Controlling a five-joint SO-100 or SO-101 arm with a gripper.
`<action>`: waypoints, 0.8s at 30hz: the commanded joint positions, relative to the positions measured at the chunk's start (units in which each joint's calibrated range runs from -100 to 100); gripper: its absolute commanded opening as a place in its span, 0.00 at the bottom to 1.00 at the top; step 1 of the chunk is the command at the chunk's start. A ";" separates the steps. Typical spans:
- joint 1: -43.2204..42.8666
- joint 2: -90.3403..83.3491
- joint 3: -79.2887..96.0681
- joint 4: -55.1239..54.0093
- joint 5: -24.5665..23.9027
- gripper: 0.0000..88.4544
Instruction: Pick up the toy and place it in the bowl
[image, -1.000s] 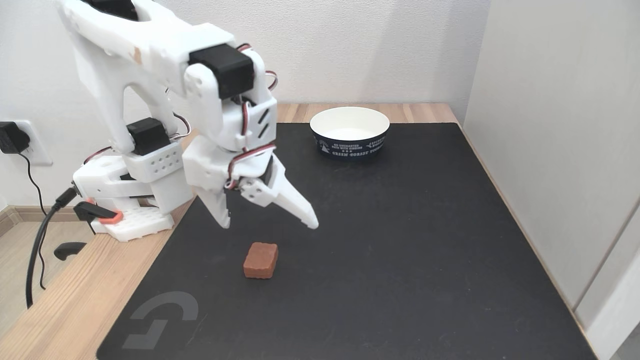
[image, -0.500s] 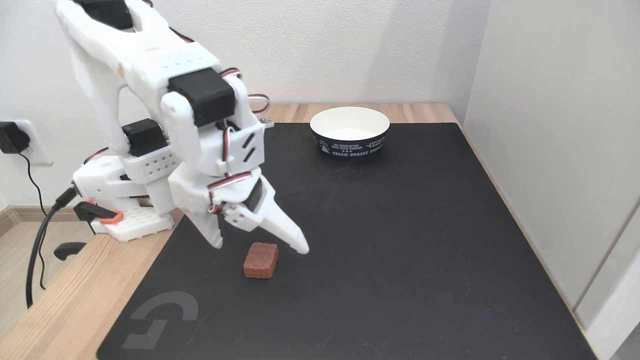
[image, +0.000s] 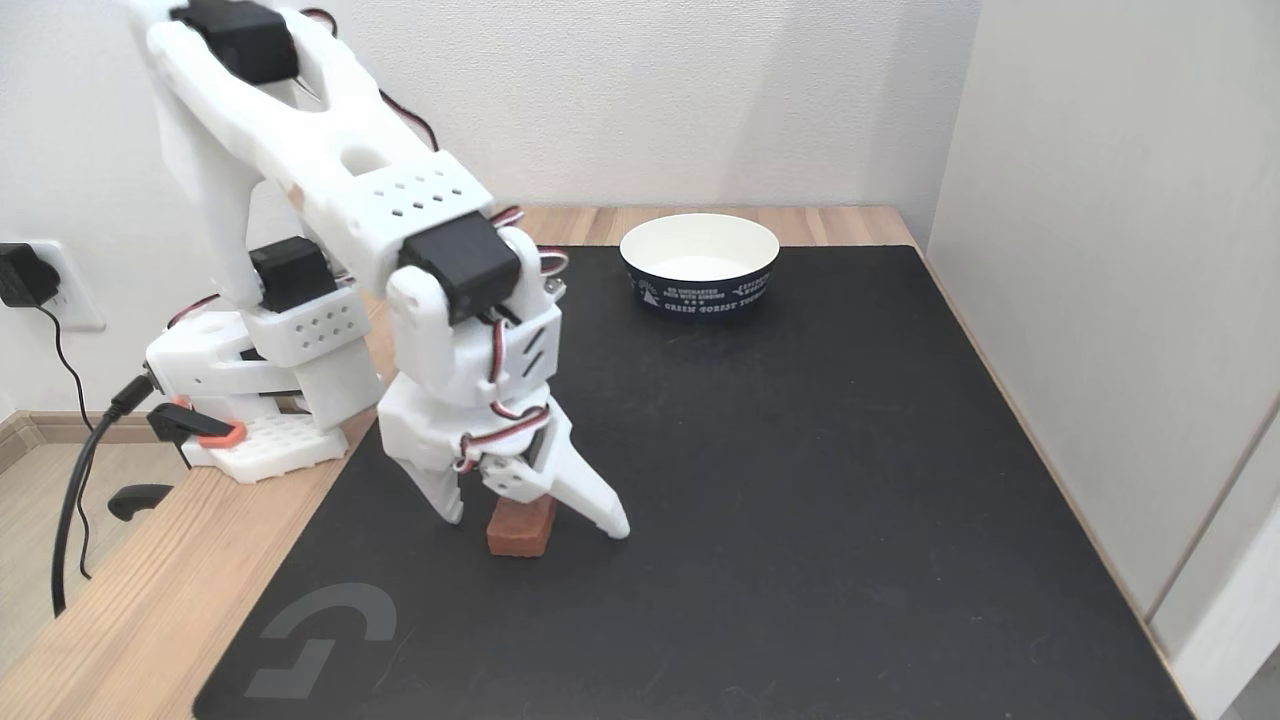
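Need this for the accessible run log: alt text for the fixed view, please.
A white robot arm's open gripper straddles a small reddish-brown toy lying on a black mat, one finger on each side, not yet closed on it. A navy paper bowl, white and empty inside, sits at the mat's far edge, well apart from the toy.

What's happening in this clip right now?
A white robot arm has brought its gripper down over a small reddish-brown toy lying on the black mat. The jaws are open and straddle the toy, one finger on each side; nothing is gripped yet. The paper bowl, dark outside and white inside, sits empty toward the back of the mat, well apart from the toy.
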 joint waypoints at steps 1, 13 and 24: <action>0.33 2.72 0.04 -1.43 0.22 0.56; 0.42 3.72 -0.68 -2.11 0.16 0.17; 0.50 3.22 -0.23 -2.11 -0.20 0.05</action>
